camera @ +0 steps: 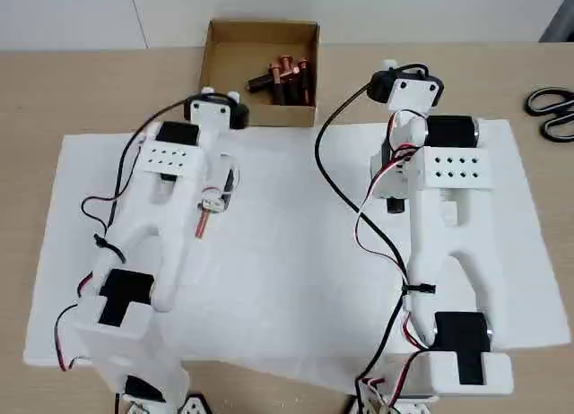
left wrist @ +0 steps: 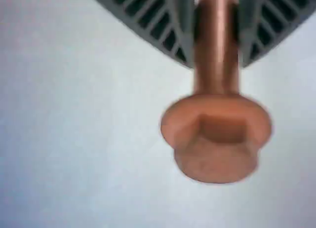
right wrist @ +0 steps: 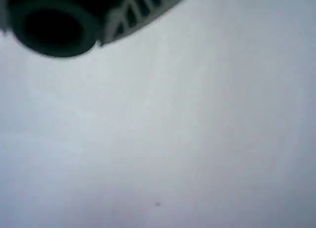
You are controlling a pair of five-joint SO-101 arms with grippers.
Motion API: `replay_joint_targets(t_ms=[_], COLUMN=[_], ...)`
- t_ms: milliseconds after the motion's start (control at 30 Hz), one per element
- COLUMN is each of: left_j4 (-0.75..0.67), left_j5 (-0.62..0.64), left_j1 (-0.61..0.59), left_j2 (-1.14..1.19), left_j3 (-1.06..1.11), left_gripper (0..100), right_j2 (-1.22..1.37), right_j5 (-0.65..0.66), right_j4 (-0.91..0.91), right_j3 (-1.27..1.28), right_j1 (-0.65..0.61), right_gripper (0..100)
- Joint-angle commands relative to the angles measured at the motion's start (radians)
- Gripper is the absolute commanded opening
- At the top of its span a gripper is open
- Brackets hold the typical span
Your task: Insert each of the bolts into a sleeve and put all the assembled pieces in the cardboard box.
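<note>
Left gripper [left wrist: 216, 20]: closed on the shaft of a copper bolt [camera: 204, 222], a jaw on either side. The hex head hangs free below the jaws, above the white sheet [camera: 287, 288]. In the high view it sits at about 9 o'clock from the sheet's centre.

Right gripper [camera: 392, 188]: at about 3 o'clock from the sheet's centre. It holds a black sleeve [right wrist: 54, 28] clear of the sheet, with the open bore facing the wrist camera. Grip judged firm, though only one jaw edge shows beside the sleeve.

Bolt and sleeve are well apart, and the bolt is not yet inserted.

Farther out, at 12 o'clock, the cardboard box [camera: 215, 60] sits on the table [camera: 54, 82] at the sheet's far edge. It holds several assembled pieces [camera: 285, 81], copper bolts in dark sleeves. They lie heaped together, so the count is unclear.

Scissors [camera: 552, 109] lie at 2 o'clock, off the sheet.

Progress (judgement): late stage. Most of the pairs are boxed. Left to do: bring the two grippers together, seat the bolt in the sleeve, and carry the piece to the box.
</note>
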Motion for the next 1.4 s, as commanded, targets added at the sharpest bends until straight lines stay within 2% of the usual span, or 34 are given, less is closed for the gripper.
replay_joint_targets(t_ms=[0,167,333,1067,1367], left_j4=[-0.075,-0.121,-0.129,-0.193,-0.206], left_j5=[-0.011,-0.011,-0.011,-0.011,-0.005], left_j1=[-0.011,-0.009,-0.011,-0.008,-0.006], left_j2=[-0.008,-0.008,-0.008,-0.005,0.097], left_j3=[0.053,0.094,0.094,0.097,0.061], left_gripper=[1,1,6,7,7], right_j2=[-0.008,-0.008,-0.008,-0.008,-0.008], right_j5=[0.006,0.006,0.005,0.005,0.005], right_j4=[-0.004,-0.002,-0.002,-0.002,-0.002], right_j3=[-0.009,-0.009,-0.009,-0.008,-0.008], right_j1=[0.001,0.001,0.001,-0.001,-0.001], right_gripper=[0.5,0.5,0.5,0.5,0.5])
